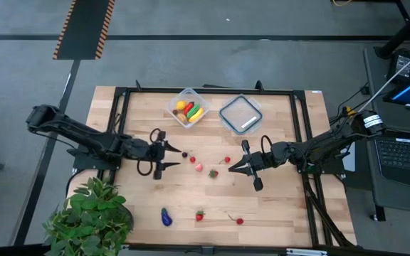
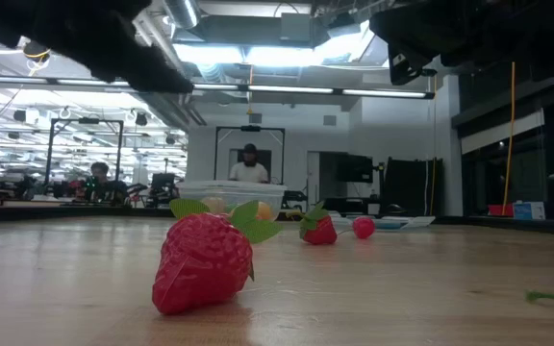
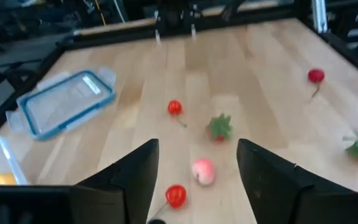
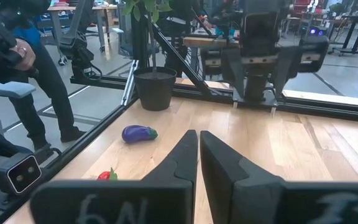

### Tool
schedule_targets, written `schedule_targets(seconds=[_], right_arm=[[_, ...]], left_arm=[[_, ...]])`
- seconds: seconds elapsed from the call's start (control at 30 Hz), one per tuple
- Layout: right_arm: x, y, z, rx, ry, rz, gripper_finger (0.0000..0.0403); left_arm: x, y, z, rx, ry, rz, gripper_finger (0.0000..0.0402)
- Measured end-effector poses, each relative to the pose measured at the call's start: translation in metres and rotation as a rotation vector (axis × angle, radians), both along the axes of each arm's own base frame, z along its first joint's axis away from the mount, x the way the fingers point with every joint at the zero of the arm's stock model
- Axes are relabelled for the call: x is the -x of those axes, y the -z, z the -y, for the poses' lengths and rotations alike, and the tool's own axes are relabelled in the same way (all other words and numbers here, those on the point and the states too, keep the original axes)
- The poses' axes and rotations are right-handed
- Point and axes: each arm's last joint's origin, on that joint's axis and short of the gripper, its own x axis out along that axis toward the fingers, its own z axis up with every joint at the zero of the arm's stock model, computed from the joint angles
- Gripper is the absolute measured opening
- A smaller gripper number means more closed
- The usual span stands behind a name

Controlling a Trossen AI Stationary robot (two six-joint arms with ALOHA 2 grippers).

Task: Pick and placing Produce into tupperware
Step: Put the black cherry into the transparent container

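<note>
The clear tub (image 1: pixel 188 107) stands at the table's far side with yellow, red, green and orange pieces in it. Loose produce lies mid-table: a dark cherry (image 1: pixel 185 153), a red berry (image 1: pixel 193 159), a pink piece (image 1: pixel 198 168), a strawberry (image 1: pixel 213 173) and another red berry (image 1: pixel 227 159). My left gripper (image 1: pixel 179 157) is open and points at them. In its wrist view a red cherry (image 3: pixel 176 195) lies between the fingers and the pink piece (image 3: pixel 202 171) just beyond. My right gripper (image 1: pixel 231 170) is shut, to the right of the strawberry, with nothing seen between its fingers (image 4: pixel 198 140).
The flat lid (image 1: pixel 240 114) lies right of the tub. An eggplant (image 1: pixel 166 217), a strawberry (image 1: pixel 199 215) and a cherry (image 1: pixel 239 221) lie near the table's near edge. A potted plant (image 1: pixel 91 213) stands at the near left corner. People are in the room beyond.
</note>
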Motion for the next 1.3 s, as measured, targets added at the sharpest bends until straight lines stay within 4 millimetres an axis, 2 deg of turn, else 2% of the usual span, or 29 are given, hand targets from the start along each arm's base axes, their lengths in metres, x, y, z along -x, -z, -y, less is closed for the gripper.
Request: schedule_targets(seconds=[0.17,0.4,1.07,1.3], right_arm=[[0.000,0.000,0.000,-0.002,0.000,-0.004,0.0023],[0.000,0.001,0.000,-0.001,0.000,-0.010,0.0023],[0.000,0.002,0.000,-0.018,0.002,-0.022,0.0023],[0.000,0.002,0.000,-0.020,0.002,-0.025,0.0023]], left_arm=[[-0.005,0.011,0.000,-0.049,-0.035,-0.117,0.0206],[-0.021,0.006,0.003,-0.108,-0.065,-0.277,0.0207],[-0.052,0.016,0.010,-0.142,-0.068,-0.392,0.0205],[-0.059,0.020,0.005,-0.146,-0.093,-0.411,0.0212]])
